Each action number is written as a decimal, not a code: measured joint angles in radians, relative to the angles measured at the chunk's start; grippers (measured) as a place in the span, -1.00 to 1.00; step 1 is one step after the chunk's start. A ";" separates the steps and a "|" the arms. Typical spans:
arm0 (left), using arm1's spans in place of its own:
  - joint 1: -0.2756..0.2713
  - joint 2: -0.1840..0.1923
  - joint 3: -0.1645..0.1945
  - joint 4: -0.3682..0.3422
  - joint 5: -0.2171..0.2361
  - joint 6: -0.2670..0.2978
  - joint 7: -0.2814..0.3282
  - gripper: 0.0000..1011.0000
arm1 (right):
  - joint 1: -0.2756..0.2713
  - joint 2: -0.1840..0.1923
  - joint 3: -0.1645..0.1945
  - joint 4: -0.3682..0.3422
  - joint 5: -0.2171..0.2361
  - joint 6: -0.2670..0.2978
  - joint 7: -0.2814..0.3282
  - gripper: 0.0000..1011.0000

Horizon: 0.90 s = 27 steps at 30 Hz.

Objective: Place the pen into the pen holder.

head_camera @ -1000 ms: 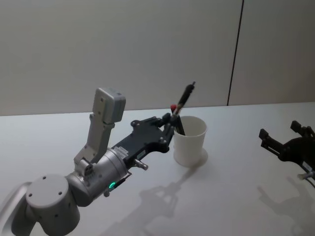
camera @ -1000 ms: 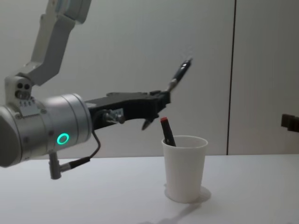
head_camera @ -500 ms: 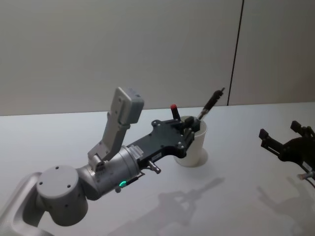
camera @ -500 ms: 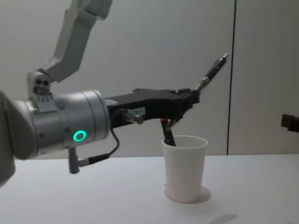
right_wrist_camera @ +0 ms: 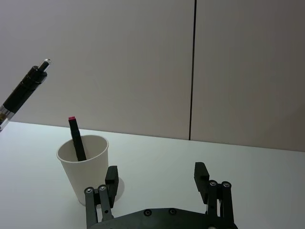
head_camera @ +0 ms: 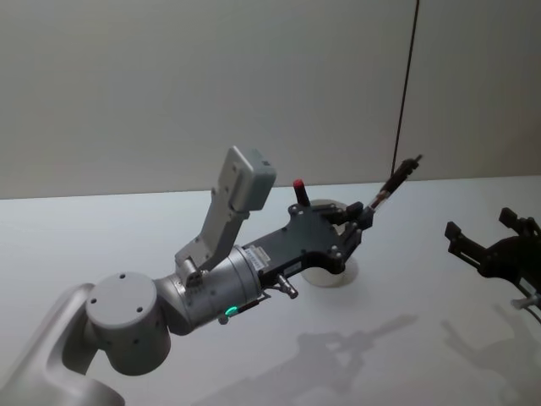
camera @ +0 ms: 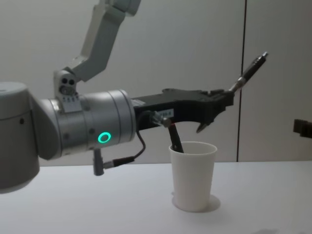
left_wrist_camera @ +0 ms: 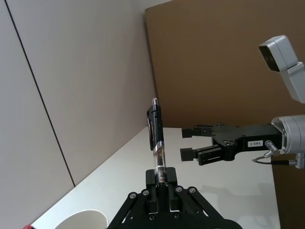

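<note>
Pinching the pen (camera: 251,68) by its lower end with the left gripper (camera: 229,95), pressed tight on the barrel, the rest slanting up toward the right. Holding it in the air, above and just past the right side of the pen holder (camera: 193,175), well clear of the rim. Below, upright on the worktop (camera: 73,204) toward its far edge: that white cup, already carrying a red-capped marker (camera: 174,139) leaning inside. Parked low by the worktop's right edge: the right gripper (right_wrist_camera: 156,174), spread and holding nothing. Judged roughly halfway: picked up and brought over, not yet put in. Left to do: turning the pen downward, lining up over the mouth, lowering, letting go.
</note>
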 joint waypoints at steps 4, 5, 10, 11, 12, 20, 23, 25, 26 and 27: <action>-0.007 -0.005 0.005 0.007 0.000 -0.003 -0.009 -0.72 | 0.000 0.000 0.000 0.000 0.000 0.000 0.000 0.98; -0.010 -0.007 0.007 0.010 0.000 -0.004 -0.012 -0.72 | 0.000 0.000 0.000 0.000 0.000 0.000 0.000 0.98; -0.015 -0.011 0.010 0.015 0.000 -0.006 -0.018 -0.72 | 0.000 0.000 0.000 0.000 0.000 0.000 0.000 0.98; -0.017 -0.012 0.012 0.016 0.000 -0.006 -0.020 -0.72 | 0.000 0.000 0.000 0.000 0.000 0.000 0.000 0.98; -0.018 -0.012 0.012 0.017 0.000 -0.006 -0.020 -0.72 | 0.000 0.000 0.000 0.000 0.000 0.000 0.000 0.98; -0.022 -0.016 0.015 0.022 0.000 -0.008 -0.025 -0.72 | 0.000 0.000 0.000 0.000 0.000 0.000 0.001 0.98; -0.023 -0.017 0.016 0.023 0.000 -0.008 -0.027 -0.72 | 0.000 0.000 0.000 0.000 -0.001 -0.002 0.002 0.98; -0.024 -0.017 0.016 0.024 0.000 -0.008 -0.027 -0.72 | -0.001 0.000 0.000 0.000 -0.002 -0.004 0.004 0.98; -0.024 -0.017 0.016 0.024 0.000 -0.009 -0.028 -0.72 | -0.001 0.000 0.001 0.000 -0.002 -0.007 0.007 0.98; -0.024 -0.017 0.017 0.024 0.000 -0.009 -0.028 -0.72 | -0.002 0.000 0.001 0.000 -0.002 -0.009 0.008 0.98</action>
